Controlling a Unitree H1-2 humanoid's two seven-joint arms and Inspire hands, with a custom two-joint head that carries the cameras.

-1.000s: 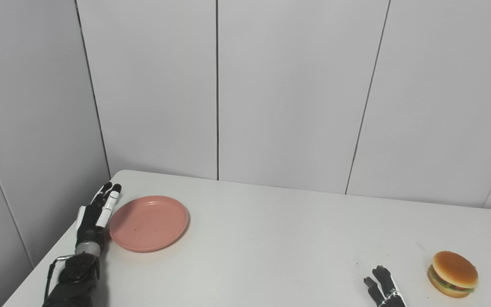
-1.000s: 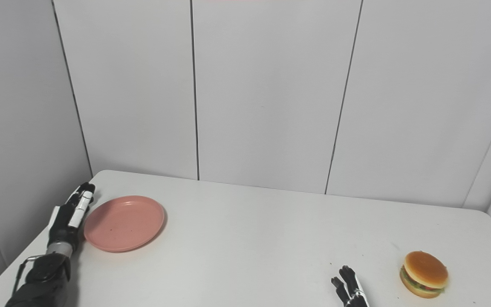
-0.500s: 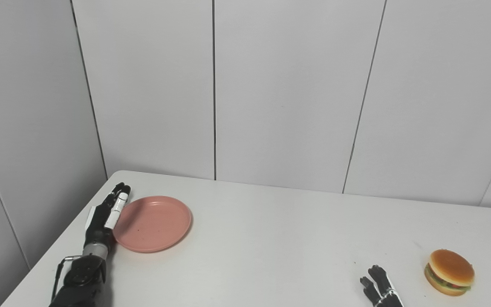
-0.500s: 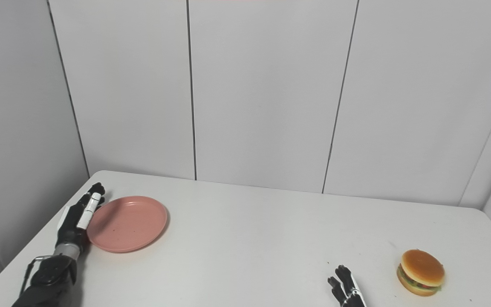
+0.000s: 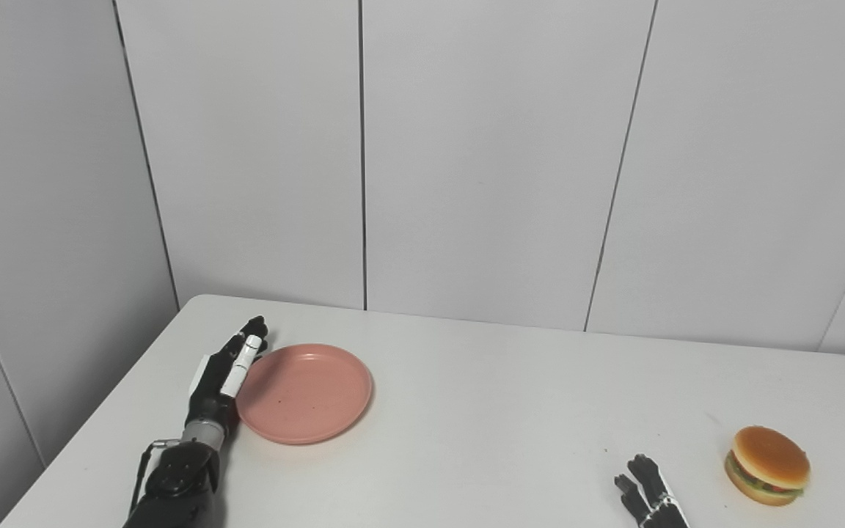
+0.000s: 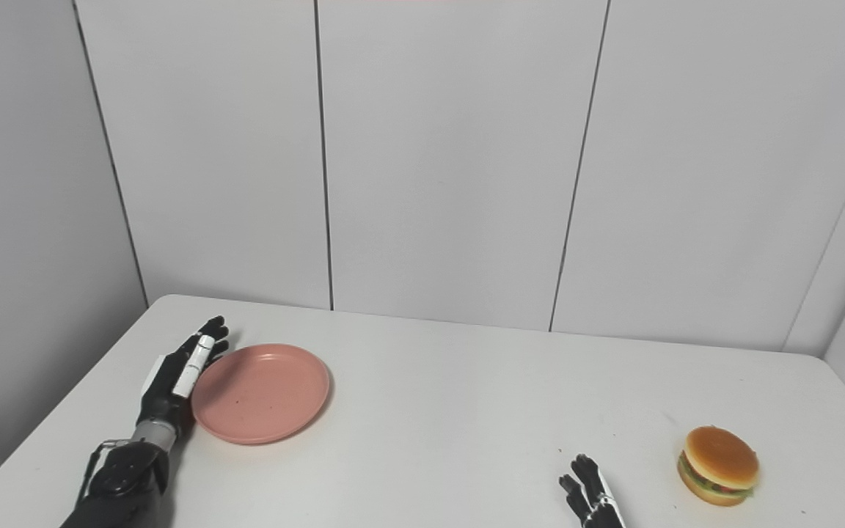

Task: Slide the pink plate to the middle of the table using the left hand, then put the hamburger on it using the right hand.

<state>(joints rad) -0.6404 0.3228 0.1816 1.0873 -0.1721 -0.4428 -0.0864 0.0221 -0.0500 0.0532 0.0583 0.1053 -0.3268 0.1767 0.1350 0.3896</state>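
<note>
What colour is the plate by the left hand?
Pink, a plain salmon shade with a few dark specks. The plate beside the left hand shows best in the left eye view.

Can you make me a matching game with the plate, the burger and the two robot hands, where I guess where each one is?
Things:
1. plate
2. burger
3. left hand
4. right hand

Places:
A. near the right end of the table, with nothing touching it
B. at the bottom edge of the picture, open, a little left of the burger
C. flat on the left part of the table
D. open, fingers straight, side pressed against the plate's left rim

Pairs: 1-C, 2-A, 3-D, 4-B
</note>
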